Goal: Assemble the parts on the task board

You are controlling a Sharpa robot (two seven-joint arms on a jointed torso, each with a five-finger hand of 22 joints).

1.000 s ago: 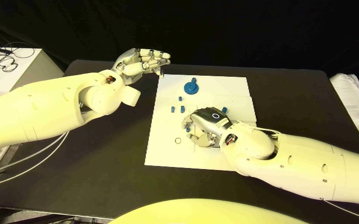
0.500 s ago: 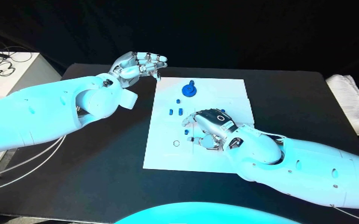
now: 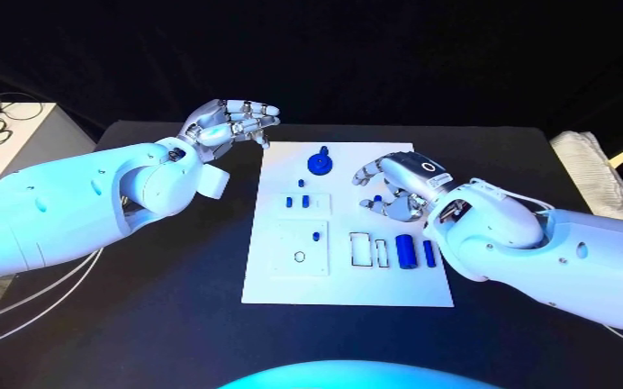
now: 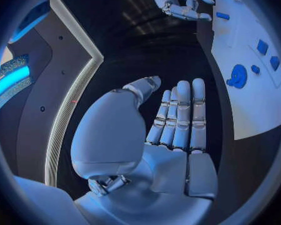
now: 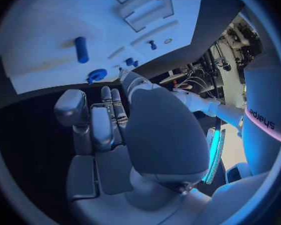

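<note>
1. Task board [image 3: 348, 288], a flat white rectangular plate, lies mid-table; small blue plastic parts rest on it: a round disc with a knob [image 3: 318, 163] at the far end, five short pegs [image 3: 297, 201], and two cylinders [image 3: 405, 251] near the right edge.
2. Right hand [image 3: 397, 184] hovers over the board's far right edge, fingers curled; whether it pinches anything I cannot tell.
3. Left hand [image 3: 234, 122] hangs off the board's far left corner, fingers together, loosely bent, empty.
4. Judged step: between placements; next calls for picking a loose cylinder.
</note>
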